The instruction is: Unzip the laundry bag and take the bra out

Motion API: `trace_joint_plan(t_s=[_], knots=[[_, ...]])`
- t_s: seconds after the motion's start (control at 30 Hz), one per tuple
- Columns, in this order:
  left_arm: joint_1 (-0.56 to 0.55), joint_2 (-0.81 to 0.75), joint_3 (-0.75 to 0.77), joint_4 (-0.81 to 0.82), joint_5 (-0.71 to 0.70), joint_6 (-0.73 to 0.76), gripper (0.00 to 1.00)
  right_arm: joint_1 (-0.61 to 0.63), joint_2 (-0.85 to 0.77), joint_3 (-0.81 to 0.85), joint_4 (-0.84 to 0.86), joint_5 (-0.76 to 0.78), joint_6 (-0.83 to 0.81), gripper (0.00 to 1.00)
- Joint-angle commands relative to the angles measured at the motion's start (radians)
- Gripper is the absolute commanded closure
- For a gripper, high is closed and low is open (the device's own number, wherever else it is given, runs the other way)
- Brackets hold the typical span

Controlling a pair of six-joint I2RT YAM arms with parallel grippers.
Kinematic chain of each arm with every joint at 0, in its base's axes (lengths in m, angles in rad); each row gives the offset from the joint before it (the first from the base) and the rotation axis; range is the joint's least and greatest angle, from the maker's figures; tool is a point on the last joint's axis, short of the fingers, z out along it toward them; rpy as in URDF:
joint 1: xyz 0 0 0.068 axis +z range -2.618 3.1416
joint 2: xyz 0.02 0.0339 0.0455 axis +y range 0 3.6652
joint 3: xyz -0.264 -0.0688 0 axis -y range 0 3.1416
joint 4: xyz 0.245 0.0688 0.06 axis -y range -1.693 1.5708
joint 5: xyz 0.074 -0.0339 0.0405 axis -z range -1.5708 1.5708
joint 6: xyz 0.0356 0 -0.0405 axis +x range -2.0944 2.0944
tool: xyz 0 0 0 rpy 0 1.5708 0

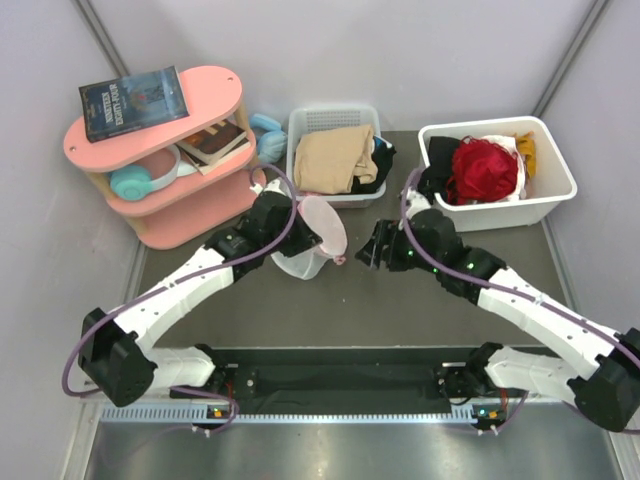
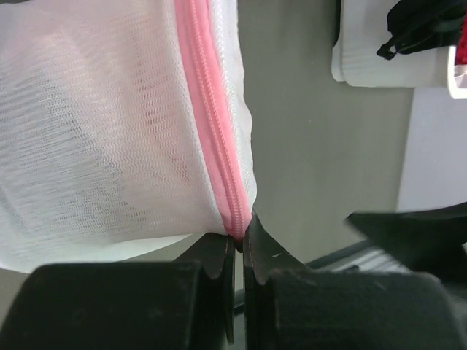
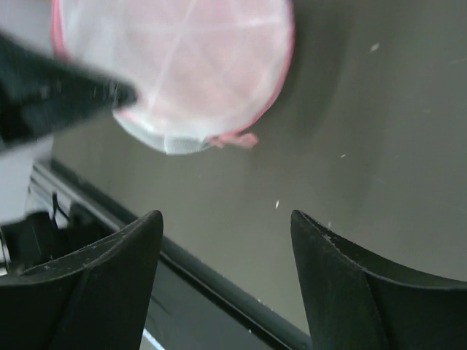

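The laundry bag point(image 1: 318, 232), a round white mesh pouch with pink zipper trim, hangs tilted above the table at centre. My left gripper point(image 1: 297, 238) holds it from the left. In the left wrist view the left gripper point(image 2: 239, 237) is shut on the bag's pink zipper seam point(image 2: 211, 124), with the mesh point(image 2: 95, 138) filling the upper left. My right gripper point(image 1: 368, 252) stands open just right of the bag, apart from it. The right wrist view shows the right gripper point(image 3: 225, 222) with nothing between its fingers, the bag point(image 3: 175, 73) ahead, and a pink zipper tab point(image 3: 237, 138) at the bag's lower edge. The bra is hidden.
A pink three-tier shelf point(image 1: 200, 195) with books and blue headphones stands at the back left. A white bin point(image 1: 335, 120) with a tan garment sits behind the bag. Another white bin point(image 1: 555, 160) at the back right holds red and black garments.
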Motion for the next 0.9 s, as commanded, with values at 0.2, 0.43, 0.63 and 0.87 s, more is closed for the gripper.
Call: trace_joint_plan(t_s=[0.2,0.43,0.63,0.87], knots=[[0.054,0.013,0.011,0.099,0.251,-0.155,1.0,0.155,0.119,-0.006,0.192,-0.085,-0.107,0.44],[0.056,0.001,-0.02,0.134,0.277,-0.196,1.0,0.176,0.203,0.004,0.209,-0.063,-0.096,0.5],[0.056,-0.012,-0.026,0.144,0.289,-0.213,1.0,0.181,0.199,-0.005,0.204,-0.016,-0.099,0.51],[0.055,-0.018,-0.017,0.15,0.291,-0.215,1.0,0.18,0.233,0.009,0.192,-0.01,-0.101,0.52]])
